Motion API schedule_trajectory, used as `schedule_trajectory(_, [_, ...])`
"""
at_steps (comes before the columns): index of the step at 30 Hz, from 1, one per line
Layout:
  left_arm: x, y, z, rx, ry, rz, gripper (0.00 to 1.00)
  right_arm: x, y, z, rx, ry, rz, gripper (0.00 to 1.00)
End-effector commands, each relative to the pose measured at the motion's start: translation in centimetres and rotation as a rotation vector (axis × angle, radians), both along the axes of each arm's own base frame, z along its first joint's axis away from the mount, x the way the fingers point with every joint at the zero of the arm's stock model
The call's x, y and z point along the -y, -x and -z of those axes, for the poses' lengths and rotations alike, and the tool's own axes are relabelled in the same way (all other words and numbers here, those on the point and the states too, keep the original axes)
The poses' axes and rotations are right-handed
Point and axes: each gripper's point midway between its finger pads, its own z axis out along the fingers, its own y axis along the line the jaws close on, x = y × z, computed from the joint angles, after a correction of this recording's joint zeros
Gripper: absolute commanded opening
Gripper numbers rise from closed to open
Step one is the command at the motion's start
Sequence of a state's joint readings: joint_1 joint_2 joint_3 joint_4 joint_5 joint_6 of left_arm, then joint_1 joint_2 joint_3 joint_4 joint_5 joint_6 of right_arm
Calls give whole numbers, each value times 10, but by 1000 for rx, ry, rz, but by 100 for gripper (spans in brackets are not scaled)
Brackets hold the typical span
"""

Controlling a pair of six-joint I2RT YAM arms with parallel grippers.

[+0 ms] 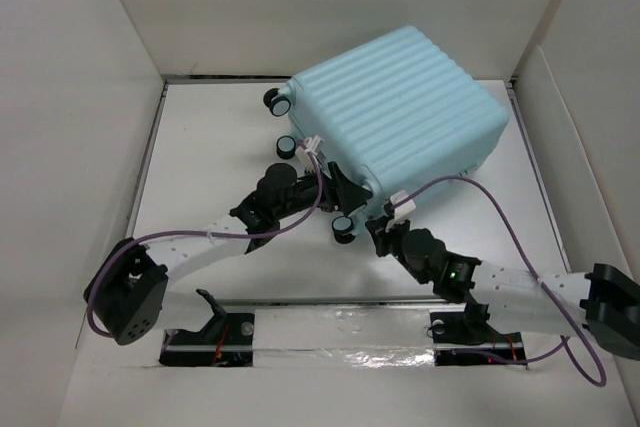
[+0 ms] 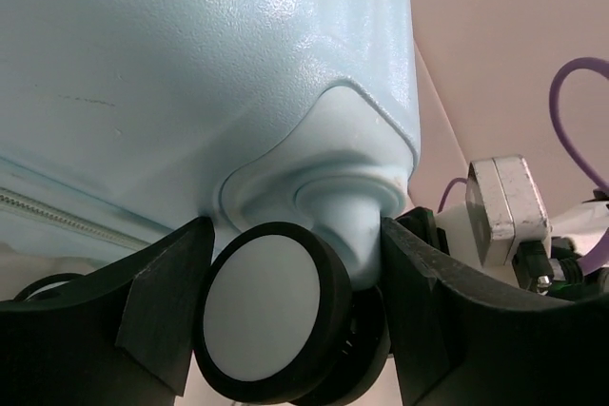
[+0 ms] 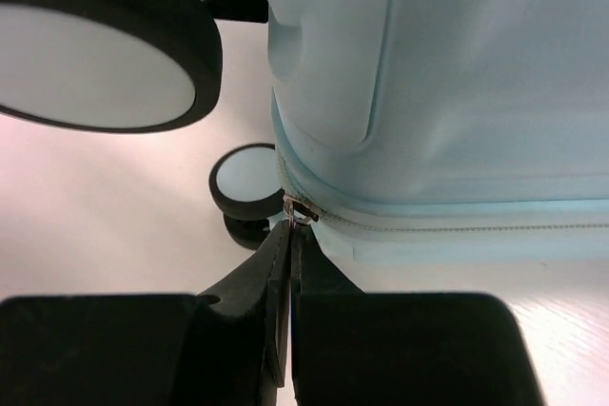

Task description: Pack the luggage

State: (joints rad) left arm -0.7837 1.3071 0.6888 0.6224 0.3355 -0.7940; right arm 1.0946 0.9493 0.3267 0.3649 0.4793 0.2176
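The luggage [image 1: 400,107], a pale aqua ribbed suitcase, lies closed on its side on the white table, wheels pointing toward the arms. My left gripper [image 1: 338,187] [image 2: 295,230] is shut on one black-and-white wheel [image 2: 262,316], with a finger pressed against each side of the wheel and its aqua stem. My right gripper [image 1: 378,222] [image 3: 290,230] is shut, its fingertips pinching the small metal zipper pull [image 3: 300,211] at the corner of the zipped seam [image 3: 457,225].
Two more wheels [image 1: 272,100] [image 1: 288,146] stick out at the suitcase's left, and another [image 1: 343,227] sits between the two grippers. White walls [image 1: 80,97] enclose the table. Purple cables [image 1: 510,217] loop over the right arm.
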Motion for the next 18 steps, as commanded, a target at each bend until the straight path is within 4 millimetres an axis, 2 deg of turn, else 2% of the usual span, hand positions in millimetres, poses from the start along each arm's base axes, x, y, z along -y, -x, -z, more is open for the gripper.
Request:
schedule_trajectory(1, [-12,-11,-116,194,255,-58,55,-63,17,-95,142,-380,-165,0])
schedule_trajectory(2, [-11,-8,-109,181,254,-43,64,-68,12,-90,145,-383,-145,0])
schedule_trajectory(3, [-9,-2,-108,174,262,-10,75,-72,6,-103,181,-459,-124,0])
schedule_trajectory(4, [-12,-5,-106,171,254,-21,79,-76,3,-103,194,-483,-115,0])
schedule_trajectory(5, [-21,-13,-104,175,237,-64,83,-84,2,-83,184,-456,-127,0])
schedule_trajectory(6, [-35,-28,-89,145,180,-157,93,-85,2,-89,193,-495,-133,0])
schedule_trajectory(7, [-53,-33,-101,187,172,-221,94,-87,4,-86,182,-497,-146,0])
schedule_trajectory(8, [-68,-42,-101,194,153,-284,94,-87,4,-83,175,-490,-146,0])
schedule_trajectory(9, [-99,-63,-93,179,109,-425,94,-85,5,-80,163,-469,-143,0])
schedule_trajectory(10, [-119,-67,-104,202,118,-491,93,-83,5,-79,158,-461,-137,0])
schedule_trajectory(12, [-154,-83,-107,210,107,-615,89,-77,8,-79,153,-445,-140,0])
schedule_trajectory(13, [-181,-99,-108,209,98,-701,87,-76,9,-78,149,-439,-146,0])
schedule_trajectory(14, [-193,-107,-109,209,88,-722,84,-75,12,-77,146,-429,-160,0])
schedule_trajectory(15, [-200,-112,-121,225,81,-710,79,-73,14,-74,138,-410,-167,0])
schedule_trajectory(16, [-218,-135,-110,193,25,-762,76,-73,16,-70,129,-398,-176,0])
schedule_trajectory(17, [-223,-156,-104,179,-81,-759,73,-71,17,-69,129,-399,-179,0])
schedule_trajectory(18, [-230,-158,-120,224,-120,-764,73,-72,18,-69,131,-397,-185,0])
